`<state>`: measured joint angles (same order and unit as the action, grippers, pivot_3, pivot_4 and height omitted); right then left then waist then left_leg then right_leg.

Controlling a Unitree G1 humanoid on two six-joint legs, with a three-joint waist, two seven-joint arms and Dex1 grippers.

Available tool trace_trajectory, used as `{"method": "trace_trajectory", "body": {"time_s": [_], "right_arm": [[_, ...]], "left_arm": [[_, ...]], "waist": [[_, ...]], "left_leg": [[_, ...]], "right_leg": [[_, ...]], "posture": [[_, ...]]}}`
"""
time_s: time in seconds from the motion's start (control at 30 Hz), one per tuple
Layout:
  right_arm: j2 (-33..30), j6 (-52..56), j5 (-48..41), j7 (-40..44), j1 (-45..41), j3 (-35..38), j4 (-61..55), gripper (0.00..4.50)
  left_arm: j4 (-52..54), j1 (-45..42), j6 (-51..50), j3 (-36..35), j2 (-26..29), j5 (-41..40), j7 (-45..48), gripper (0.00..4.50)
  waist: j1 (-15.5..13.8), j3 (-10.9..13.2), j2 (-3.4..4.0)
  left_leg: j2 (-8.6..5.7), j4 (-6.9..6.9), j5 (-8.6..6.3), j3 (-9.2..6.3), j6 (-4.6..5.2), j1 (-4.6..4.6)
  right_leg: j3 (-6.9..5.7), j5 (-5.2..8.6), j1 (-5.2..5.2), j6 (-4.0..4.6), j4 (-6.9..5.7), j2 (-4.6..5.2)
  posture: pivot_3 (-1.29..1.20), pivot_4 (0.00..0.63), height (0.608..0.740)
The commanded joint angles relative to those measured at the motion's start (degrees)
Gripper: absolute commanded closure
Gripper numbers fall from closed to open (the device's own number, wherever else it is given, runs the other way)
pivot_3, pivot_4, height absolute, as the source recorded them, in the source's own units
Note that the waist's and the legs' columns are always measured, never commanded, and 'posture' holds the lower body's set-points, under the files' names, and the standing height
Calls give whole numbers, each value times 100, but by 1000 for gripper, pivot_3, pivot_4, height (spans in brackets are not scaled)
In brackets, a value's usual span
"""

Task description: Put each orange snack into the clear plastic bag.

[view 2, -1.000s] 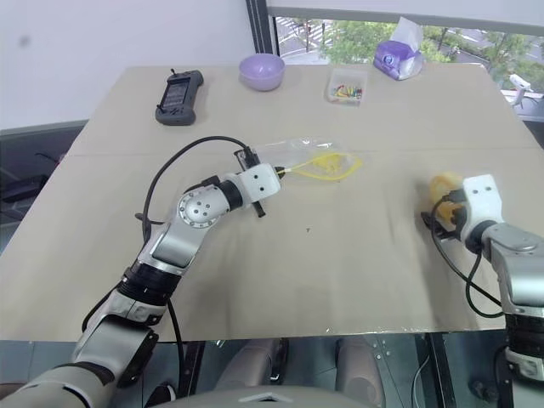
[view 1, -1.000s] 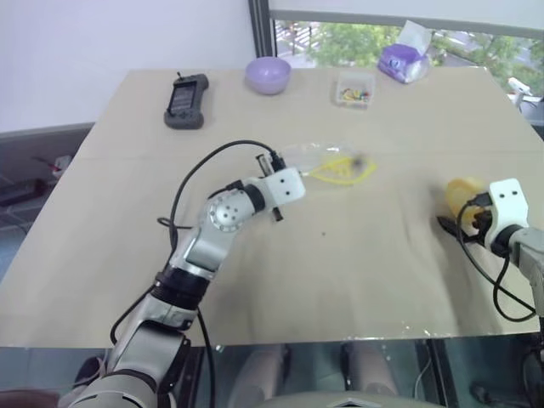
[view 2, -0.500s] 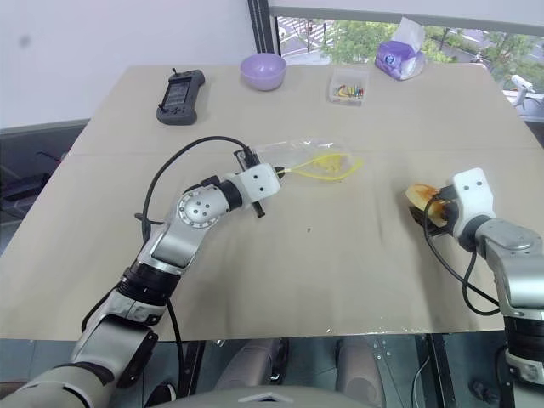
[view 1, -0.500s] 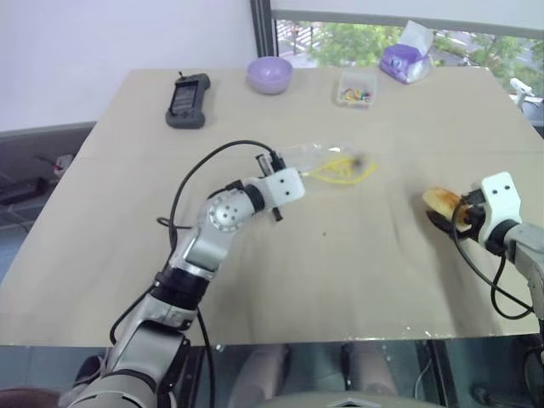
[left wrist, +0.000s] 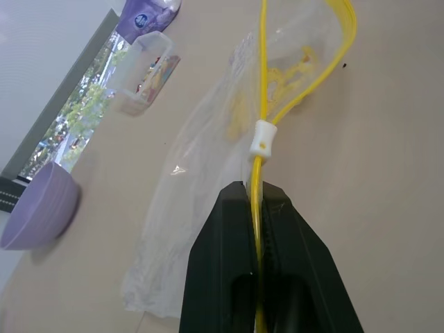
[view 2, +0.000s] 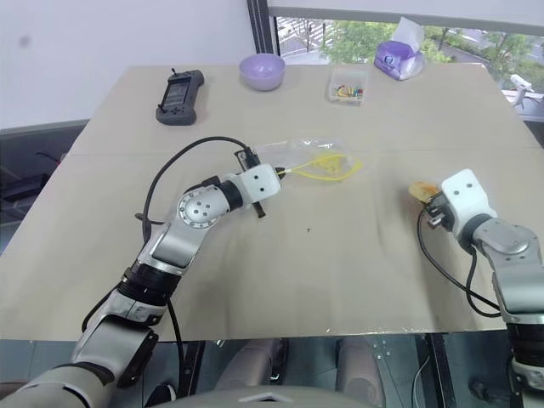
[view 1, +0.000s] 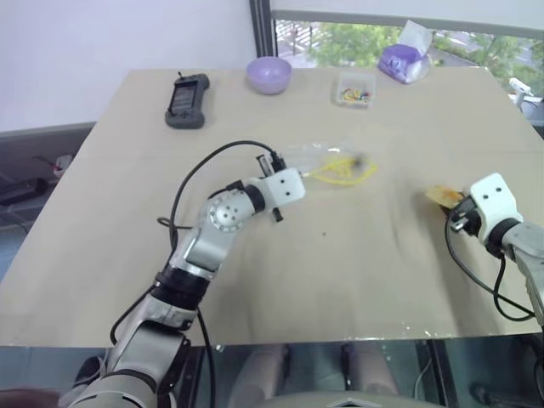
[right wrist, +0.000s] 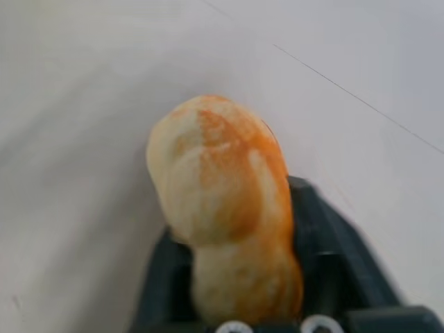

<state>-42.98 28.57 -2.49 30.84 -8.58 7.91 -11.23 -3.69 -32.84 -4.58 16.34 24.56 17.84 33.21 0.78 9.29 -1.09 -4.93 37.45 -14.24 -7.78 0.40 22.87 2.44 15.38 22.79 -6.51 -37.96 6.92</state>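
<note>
The clear plastic bag [view 1: 333, 161] lies flat on the table's middle, its yellow zip strip [left wrist: 262, 125] running out from my left gripper [left wrist: 254, 191]. That gripper is shut on the strip's end. Near the table's right edge my right gripper [view 1: 455, 206] is shut on the orange snack [right wrist: 220, 201]. The bun is squeezed narrow between the black fingers [right wrist: 316, 229] and pokes out past them, just above the tabletop. In the head views the orange snack [view 1: 442, 195] shows as a small orange piece left of the white wrist housing.
Along the far edge stand a black handheld device [view 1: 187, 100], a purple bowl [view 1: 269, 74], a small clear box of colourful bits [view 1: 354, 88] and a purple tissue pack [view 1: 403, 61]. Bare tabletop [view 1: 374, 255] separates the bag from my right gripper.
My right gripper has shut on the orange snack, rolled its wrist and tipped the bun off the table. The left arm and the bag have not moved.
</note>
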Motion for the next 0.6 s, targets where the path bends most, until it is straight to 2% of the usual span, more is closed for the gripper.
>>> {"method": "trace_trajectory", "body": {"time_s": [0.03,0.17,0.37,0.6], "right_arm": [[-137,-180,109,24,58,72,-78,4299],[-167,-535,29,236,-74,21,-388,4299],[-210,-1670,13,862,-535,-465,-906,4299],[-287,-2860,922,1165,-1256,-1427,-598,4299]], "left_arm": [[145,-27,107,-30,1,-34,-5,4500],[110,-45,108,-32,-32,-57,-1,4500],[156,-101,-22,-99,-223,-255,59,4500],[274,-283,-147,-53,-369,-380,163,4500]], "waist": [[-1,0,0],[1,0,0],[34,0,1],[4,1,0]], "left_leg": [[0,0,0,0,0,0],[0,0,0,0,0,0],[1,0,0,2,0,-1],[0,3,0,-2,0,1]], "right_leg": [[0,0,0,0,0,0],[0,0,0,0,0,0],[1,0,0,0,0,-2],[-4,0,-1,-1,2,-1]], "posture": [[0,150,740],[0,150,740],[0,150,740],[0,150,740]]}}
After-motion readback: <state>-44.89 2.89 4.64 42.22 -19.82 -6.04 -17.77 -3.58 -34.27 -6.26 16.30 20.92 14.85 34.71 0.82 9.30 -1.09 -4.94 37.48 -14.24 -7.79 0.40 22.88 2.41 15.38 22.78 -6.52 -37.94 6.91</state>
